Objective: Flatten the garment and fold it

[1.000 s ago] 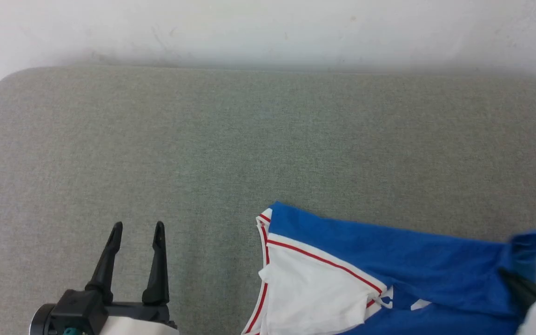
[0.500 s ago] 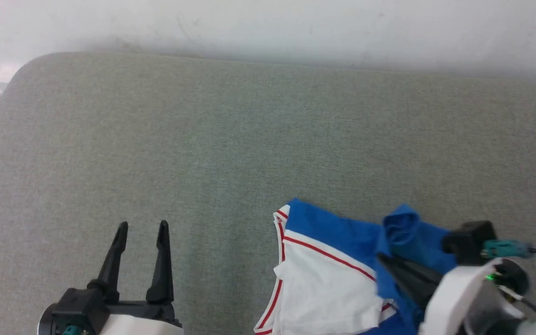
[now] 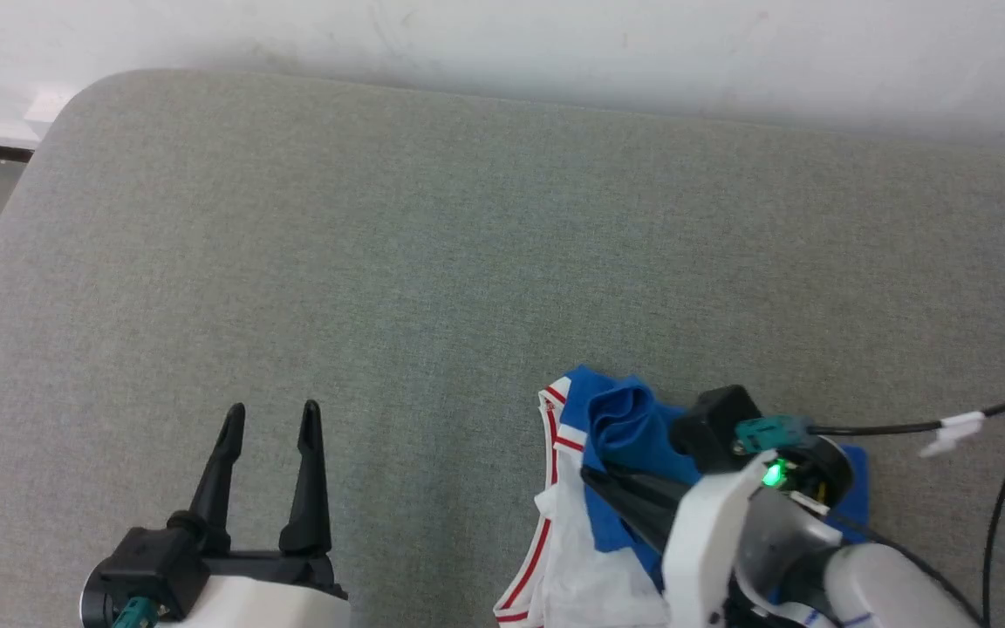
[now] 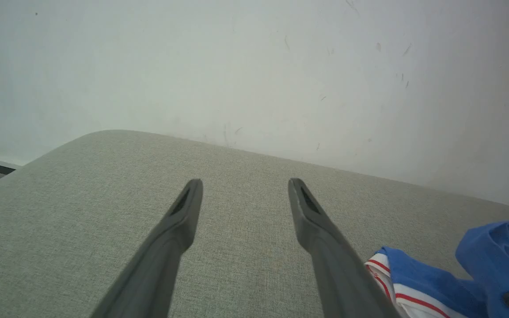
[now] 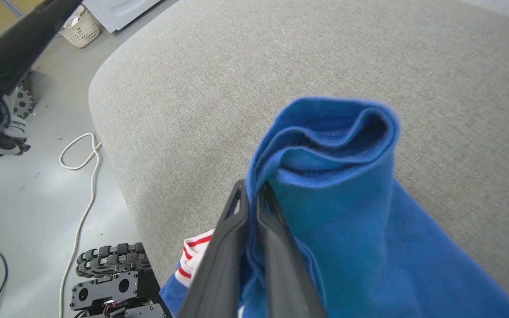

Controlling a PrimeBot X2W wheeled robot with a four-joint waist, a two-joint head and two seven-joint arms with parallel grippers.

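Note:
The garment [image 3: 620, 417], a royal-blue jersey with a white, red-trimmed sleeve, lies bunched on the grey padded table [image 3: 380, 262] at the near right. My right gripper [image 3: 591, 474] is shut on a fold of its blue cloth, lifted over the rest of the shirt. In the right wrist view the closed right gripper [image 5: 251, 189] pinches the rolled blue edge of the garment [image 5: 347, 198]. My left gripper [image 3: 273, 410] stands open over bare table at the lower left, apart from the shirt. The left gripper [image 4: 245, 183] holds nothing; the garment [image 4: 488, 256] is at its right.
A white wall [image 3: 502, 44] runs behind the table. The table's rounded left corner [image 3: 75, 87] drops to the floor. Beside the table, the right wrist view has a white cable [image 5: 77, 154], a basket [image 5: 80, 28] and the wheeled base [image 5: 108, 274].
My right gripper has come in from the right and carried the blue edge leftward over the garment. The head camera has shifted too. The left gripper stays open and still.

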